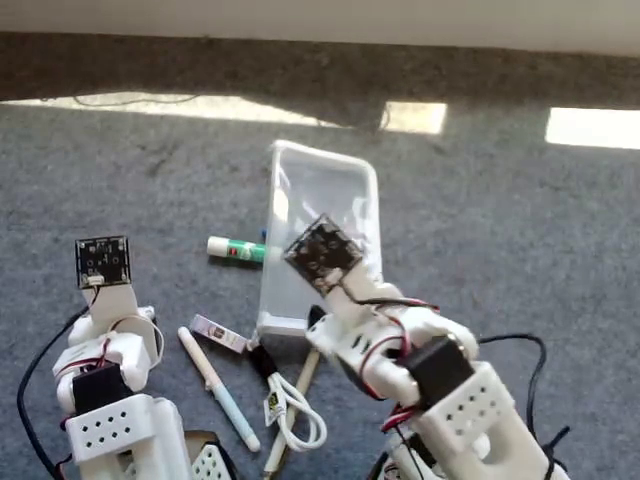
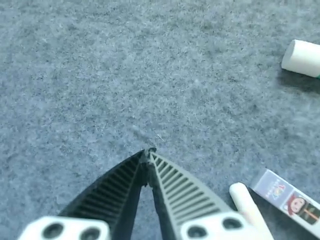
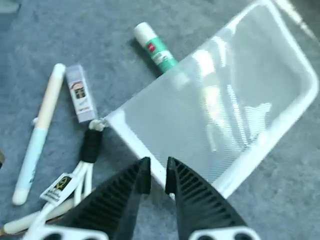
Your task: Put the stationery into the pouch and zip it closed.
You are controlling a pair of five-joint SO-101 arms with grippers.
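A translucent white pouch (image 1: 320, 215) lies flat mid-table, also seen in the right wrist view (image 3: 220, 100). A green-and-white glue stick (image 1: 237, 249) (image 3: 154, 47) rests against its long side. A small printed eraser box (image 1: 218, 333) (image 3: 80, 92), a white-and-blue pen (image 1: 218, 388) (image 3: 37, 135) and a white cable with a black plug (image 1: 285, 400) (image 3: 90, 145) lie near the pouch's near end. My right gripper (image 3: 157, 175) hovers over that near edge, slightly open, holding nothing. My left gripper (image 2: 149, 152) is shut over bare carpet, with the eraser box (image 2: 287, 200) and pen tip (image 2: 247, 205) beside it.
Grey carpet (image 1: 500, 230) covers the table. A wooden stick (image 1: 298, 385) lies under the cable. The left arm (image 1: 105, 350) stands at the front left, the right arm (image 1: 420, 370) at the front right. Open carpet lies left of the glue stick and right of the pouch.
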